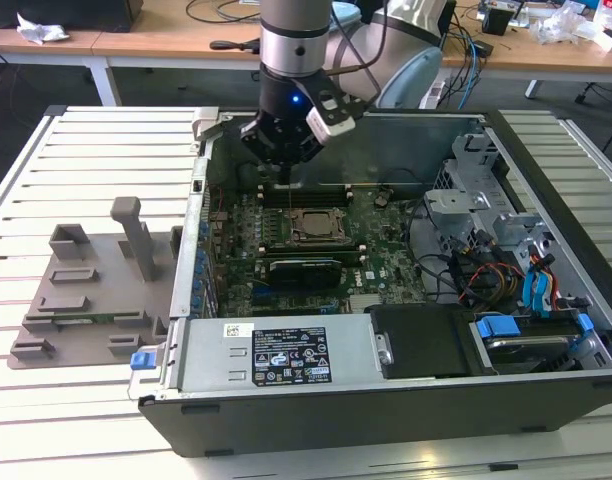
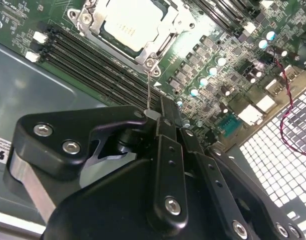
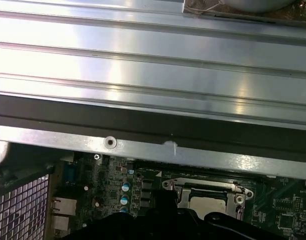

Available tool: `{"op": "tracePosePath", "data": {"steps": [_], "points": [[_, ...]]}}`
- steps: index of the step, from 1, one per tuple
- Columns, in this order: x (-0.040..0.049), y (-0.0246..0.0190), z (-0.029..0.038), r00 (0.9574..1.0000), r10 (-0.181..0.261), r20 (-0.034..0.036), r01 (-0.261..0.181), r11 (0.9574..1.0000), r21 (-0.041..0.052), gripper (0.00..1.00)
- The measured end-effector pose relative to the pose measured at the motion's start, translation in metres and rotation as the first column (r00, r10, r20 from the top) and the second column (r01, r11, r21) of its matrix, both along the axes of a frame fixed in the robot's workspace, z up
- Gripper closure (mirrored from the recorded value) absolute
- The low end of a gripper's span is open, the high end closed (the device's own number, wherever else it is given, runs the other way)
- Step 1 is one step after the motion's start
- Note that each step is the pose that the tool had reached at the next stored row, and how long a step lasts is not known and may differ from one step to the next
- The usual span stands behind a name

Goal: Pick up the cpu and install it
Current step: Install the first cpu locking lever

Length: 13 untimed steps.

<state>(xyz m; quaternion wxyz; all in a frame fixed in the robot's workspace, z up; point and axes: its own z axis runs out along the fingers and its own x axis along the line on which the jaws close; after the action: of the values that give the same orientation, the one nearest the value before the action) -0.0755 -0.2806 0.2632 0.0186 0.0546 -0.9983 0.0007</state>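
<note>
Sitting in the metal-framed socket (image 1: 313, 227) at the middle of the green motherboard (image 1: 366, 262) is one cpu (image 1: 315, 228), its pale silver top also showing in the second wrist view (image 2: 134, 22) and in the first wrist view (image 3: 207, 204); the socket is serving as the landmark here. One gripper (image 1: 287, 165) is hanging just behind the socket in the exterior view, over the dark memory slots (image 2: 93, 65) that are running alongside the socket frame; its black fingers (image 2: 165, 125) are pressing together on a thin wire lever (image 2: 149, 90) that is rising from the socket's corner, so the hand is clenched on that lever and not on the chip. One open computer case (image 1: 386, 410) is lying around the board; one white label (image 1: 289, 355) with small print is sitting on the power supply in front of the socket, its writing too small to read. To the exterior view's left of the socket one grey plastic fixture (image 1: 86, 290) is resting on the slatted table (image 1: 46, 420). To the exterior view's right of the socket, blue and red cables (image 1: 531, 285) are crowding the drive bay.
</note>
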Motion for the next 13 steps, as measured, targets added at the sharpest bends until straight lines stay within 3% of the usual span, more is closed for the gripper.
{"op": "tracePosePath", "data": {"steps": [5,8,13], "points": [[0.0065,0.0000,0.0000,1.0000,0.000,0.0000,0.000,1.0000,0.0000,0.89],[0.0168,0.0000,-0.0002,1.0000,0.000,-0.0001,0.000,1.0000,0.0001,0.89],[0.0210,0.0000,-0.0061,1.0000,0.000,-0.0006,0.000,1.0000,0.0000,0.89]]}}
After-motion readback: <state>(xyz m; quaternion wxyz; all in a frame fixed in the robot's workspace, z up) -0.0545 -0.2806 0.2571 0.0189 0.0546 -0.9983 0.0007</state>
